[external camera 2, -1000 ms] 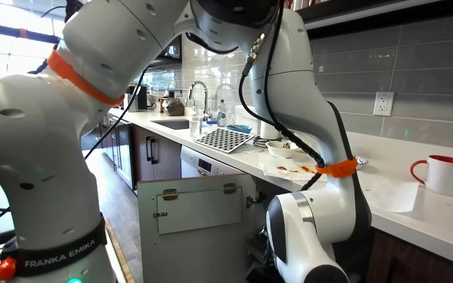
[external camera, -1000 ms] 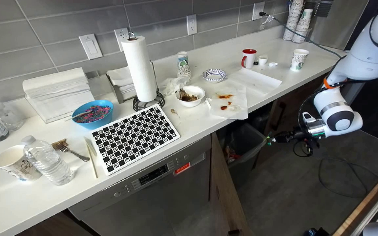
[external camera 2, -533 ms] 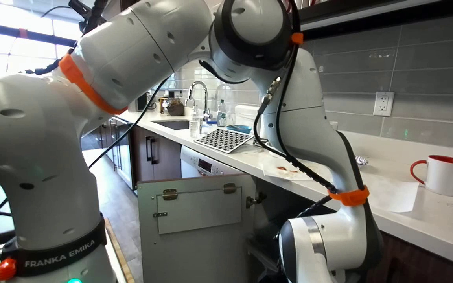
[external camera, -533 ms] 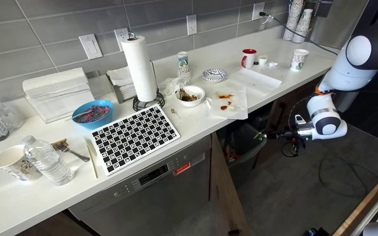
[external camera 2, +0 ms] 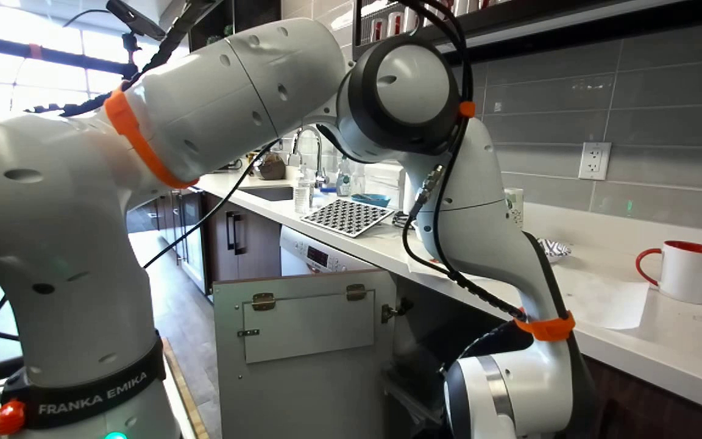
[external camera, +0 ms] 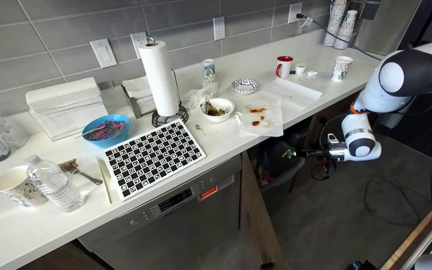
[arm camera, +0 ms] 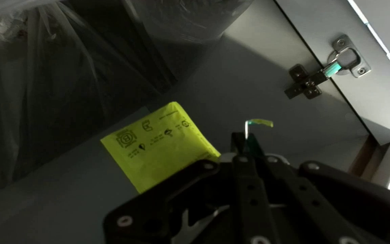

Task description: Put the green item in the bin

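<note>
arm (external camera 2: 290, 79): arched | elbow (external camera 2: 418, 88): high | wrist (external camera: 362, 146): low | jaws: pinched together, roughly level

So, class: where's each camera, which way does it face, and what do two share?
An exterior view: high, facing down at the counter; arm, claw show.
An exterior view: near the base, facing toward the sink; arm, no claw.
Wrist view: behind the claw, facing into the cupboard; claw shows.
Both exterior views show mug and board.

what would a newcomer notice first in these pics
Probably the white robot arm, which fills much of an exterior view. Then the eye may catch the checkered board on the counter. In the wrist view, a bright yellow packet stands out beside the gripper holding the green item.
</note>
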Controlling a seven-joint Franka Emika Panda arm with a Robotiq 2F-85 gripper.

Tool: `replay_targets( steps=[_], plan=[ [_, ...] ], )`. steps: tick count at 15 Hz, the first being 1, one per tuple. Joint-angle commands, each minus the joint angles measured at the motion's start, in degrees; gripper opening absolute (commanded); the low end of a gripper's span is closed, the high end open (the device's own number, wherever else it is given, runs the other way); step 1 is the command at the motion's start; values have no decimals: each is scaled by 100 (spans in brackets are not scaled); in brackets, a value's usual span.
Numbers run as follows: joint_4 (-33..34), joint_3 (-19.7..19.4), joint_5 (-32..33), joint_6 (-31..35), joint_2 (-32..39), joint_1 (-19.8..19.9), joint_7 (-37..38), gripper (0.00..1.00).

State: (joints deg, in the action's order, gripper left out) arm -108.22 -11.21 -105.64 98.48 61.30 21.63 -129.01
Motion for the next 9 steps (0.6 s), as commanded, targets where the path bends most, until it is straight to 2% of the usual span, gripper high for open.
replay_targets(
  steps=[1, 2, 3, 4, 5, 9],
  plan=[
    [515, 42, -216, -233, 380, -81, 363, 0],
    [599, 75, -210, -273, 427, -85, 465, 0],
    [669, 100, -196, -312, 468, -99, 529, 26],
    [734, 111, -194, -345, 508, -120, 614, 27],
    [797, 119, -194, -378, 545, -132, 688, 32],
    [934, 149, -234, -408, 623, -151, 860, 63]
  ],
)
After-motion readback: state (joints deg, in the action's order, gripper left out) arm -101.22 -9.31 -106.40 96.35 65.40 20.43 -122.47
